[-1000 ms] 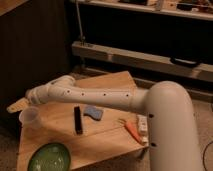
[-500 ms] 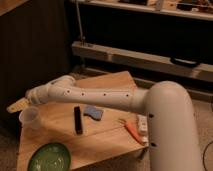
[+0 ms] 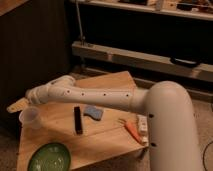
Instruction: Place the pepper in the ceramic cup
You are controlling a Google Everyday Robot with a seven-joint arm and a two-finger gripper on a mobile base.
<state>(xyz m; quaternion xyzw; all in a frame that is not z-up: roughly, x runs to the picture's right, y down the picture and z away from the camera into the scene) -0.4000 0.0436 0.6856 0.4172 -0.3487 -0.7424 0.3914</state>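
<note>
Pincer (image 3: 16, 105) hung at the far left of the frame, just above and left of the cup (image 3: 30, 117), jaws apart and empty. That closeness looked like the first hazard: the cup stood near the left edge of the worktop (image 3: 102, 142), and a careless swing away could have tipped it or pushed it off. Lower left sat a green bowl (image 3: 49, 157), probably clear of any sweep. Toward the middle, a black bar (image 3: 78, 120) and a blue object (image 3: 93, 112) lay under the arm (image 3: 100, 96); a low pass might have dragged them. The pepper (image 3: 131, 129) lay at centre right, well apart from the pincer, near the worktop's right edge and just beside a white stick (image 3: 142, 125). A grab there could have caught the stick as well, or nudged the slender pepper over the edge.
</note>
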